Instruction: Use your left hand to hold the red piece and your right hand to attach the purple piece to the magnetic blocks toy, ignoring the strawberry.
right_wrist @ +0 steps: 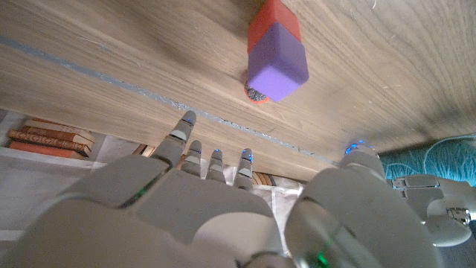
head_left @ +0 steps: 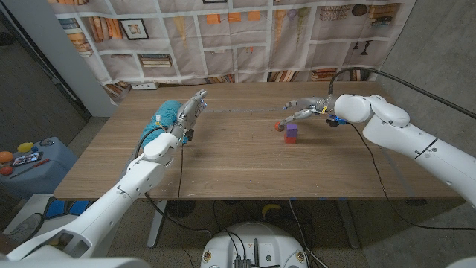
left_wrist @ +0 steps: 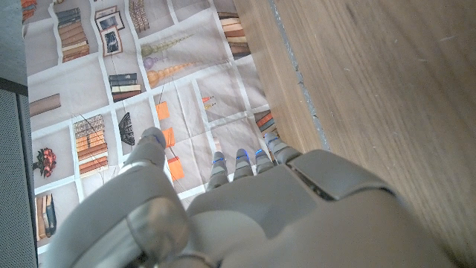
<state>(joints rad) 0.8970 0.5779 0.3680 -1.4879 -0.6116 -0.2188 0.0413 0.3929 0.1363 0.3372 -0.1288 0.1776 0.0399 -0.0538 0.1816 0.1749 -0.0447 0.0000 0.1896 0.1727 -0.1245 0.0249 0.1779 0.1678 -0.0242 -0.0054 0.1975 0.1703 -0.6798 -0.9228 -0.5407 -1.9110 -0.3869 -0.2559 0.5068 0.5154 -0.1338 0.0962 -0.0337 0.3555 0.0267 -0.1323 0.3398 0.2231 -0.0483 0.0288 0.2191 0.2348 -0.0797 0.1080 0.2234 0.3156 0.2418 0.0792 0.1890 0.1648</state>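
Note:
On the table's right half a purple cube (head_left: 291, 129) sits on top of a red cube (head_left: 291, 138); the two are joined. The right wrist view shows the same purple cube (right_wrist: 277, 61) against the red cube (right_wrist: 273, 18). A small strawberry (head_left: 280, 126) lies just left of the stack, and a bit of it (right_wrist: 254, 93) peeks from behind the purple cube. My right hand (head_left: 303, 112) hovers just behind the stack, fingers spread, holding nothing. My left hand (head_left: 190, 112) is raised over the table's left half, far from the cubes, fingers apart and empty.
A teal bundle (head_left: 166, 112) lies beside my left wrist. A printed bookshelf backdrop (head_left: 245, 37) hangs behind the table. A black cable (head_left: 387, 74) loops over my right arm. Bare wood (head_left: 238, 164) lies between the arms.

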